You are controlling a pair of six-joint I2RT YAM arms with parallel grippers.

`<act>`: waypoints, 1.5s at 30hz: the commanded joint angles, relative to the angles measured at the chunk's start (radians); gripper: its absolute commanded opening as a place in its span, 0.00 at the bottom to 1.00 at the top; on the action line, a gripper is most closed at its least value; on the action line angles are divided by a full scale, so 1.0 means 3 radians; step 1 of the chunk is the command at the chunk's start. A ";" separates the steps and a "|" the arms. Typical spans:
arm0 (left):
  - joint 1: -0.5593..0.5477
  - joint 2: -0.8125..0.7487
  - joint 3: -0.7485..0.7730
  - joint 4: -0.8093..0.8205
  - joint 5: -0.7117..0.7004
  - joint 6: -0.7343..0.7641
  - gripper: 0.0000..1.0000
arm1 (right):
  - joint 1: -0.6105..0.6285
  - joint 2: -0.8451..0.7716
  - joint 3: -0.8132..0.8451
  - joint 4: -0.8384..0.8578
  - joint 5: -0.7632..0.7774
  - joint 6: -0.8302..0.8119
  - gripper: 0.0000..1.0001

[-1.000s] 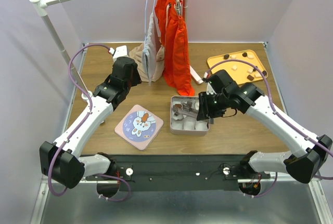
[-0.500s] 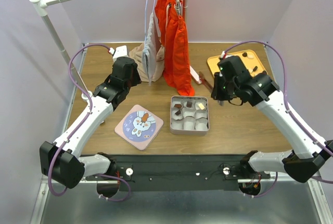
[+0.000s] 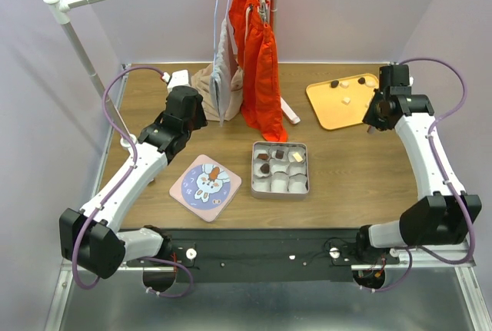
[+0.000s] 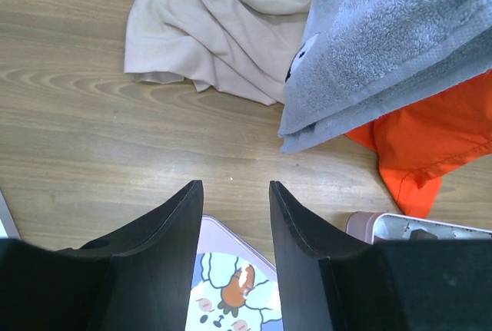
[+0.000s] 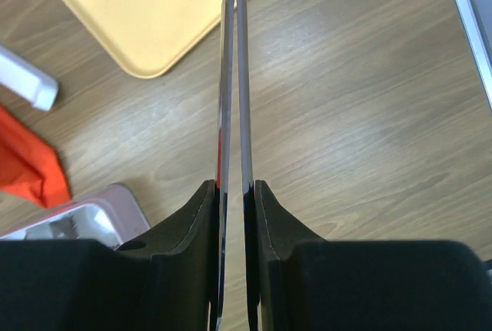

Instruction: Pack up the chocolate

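Over on the left, the left hand (image 4: 234, 193) hangs above the table (image 3: 346, 170) with its fingers apart and nothing between them. Just beyond it lie a crumpled beige cloth (image 4: 215, 31) and a hanging grey towel (image 4: 384, 39). Nearer the arms is a pink lid (image 3: 205, 183) with a rabbit picture. An orange garment (image 3: 261, 62) hangs behind the middle. In front of it sits the open tin (image 3: 280, 190); some chocolate (image 3: 264, 157) is already in its paper cups (image 3: 292, 185), three dark pieces and one cream, toward the far side. More pieces, some dark and some cream, lie on the orange tray (image 3: 327, 100) at far right. Beside the tray's right edge, the right hand (image 5: 231, 185) is clenched on thin metal tweezers (image 5: 233, 77); their tips are out of view.
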 commanded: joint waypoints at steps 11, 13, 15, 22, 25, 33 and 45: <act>0.0047 0.0265 0.0112 0.0158 -0.0095 0.0397 0.49 | -0.0192 0.0262 -0.0158 0.0416 0.0057 0.0055 0.40; 0.0057 0.0306 0.0117 0.0184 -0.0090 0.0418 0.49 | -0.0212 0.0308 -0.0137 0.0421 0.0118 0.0080 0.41; 0.0067 0.0342 0.0122 0.0194 -0.0080 0.0428 0.49 | -0.0222 0.0395 -0.0112 0.0462 0.0098 0.0091 0.41; 0.0128 0.0398 0.0153 0.0204 -0.0075 0.0454 0.49 | -0.0273 0.0544 -0.0055 0.0508 0.0170 0.0147 0.41; 0.0149 0.0424 0.0178 0.0199 -0.0054 0.0464 0.49 | -0.0294 0.0544 -0.0096 0.0524 0.0180 0.0137 0.42; 0.0159 0.0495 0.0219 0.0194 0.0017 0.0438 0.49 | -0.0355 0.0539 -0.0178 0.0605 0.0109 0.0086 0.45; 0.0164 0.0495 0.0230 0.0179 -0.0018 0.0443 0.49 | -0.0381 0.0646 -0.0173 0.0692 0.0001 0.0039 0.46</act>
